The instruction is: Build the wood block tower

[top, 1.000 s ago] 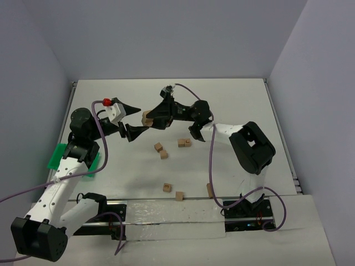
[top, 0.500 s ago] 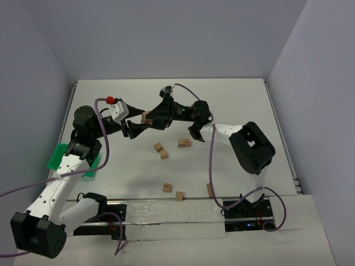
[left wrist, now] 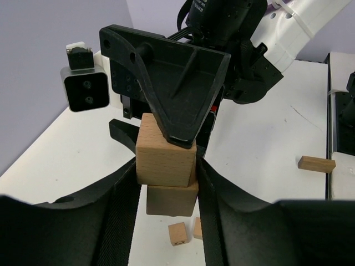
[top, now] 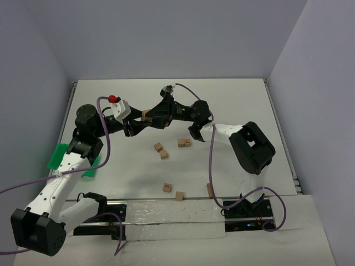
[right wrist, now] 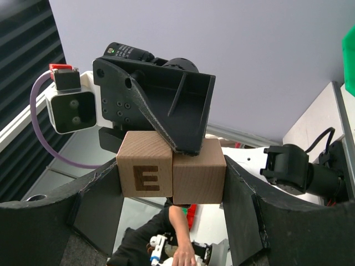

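Two wood blocks (top: 146, 116) hang pressed together above the table's middle-left. My right gripper (right wrist: 172, 174) is shut on the pair: a block marked E (right wrist: 145, 172) and a plain block (right wrist: 198, 172) side by side between its pads. My left gripper (left wrist: 166, 177) meets it from the left, its fingers (left wrist: 125, 205) against the sides of the same pair, seen stacked as an upper block (left wrist: 165, 149) and a lower block (left wrist: 172, 199). Several loose wood blocks (top: 158, 147) lie on the table. A standing tower is out of view.
A green tray (top: 55, 156) lies at the left under my left arm. Loose blocks lie in the middle (top: 184, 143) and near the front edge (top: 179, 195). A flat wooden piece (left wrist: 316, 163) lies near the right arm's base. Purple cables trail from both arms.
My left gripper has moved right to the blocks that the right gripper holds, and its jaws have narrowed around them. The right arm has stayed still.
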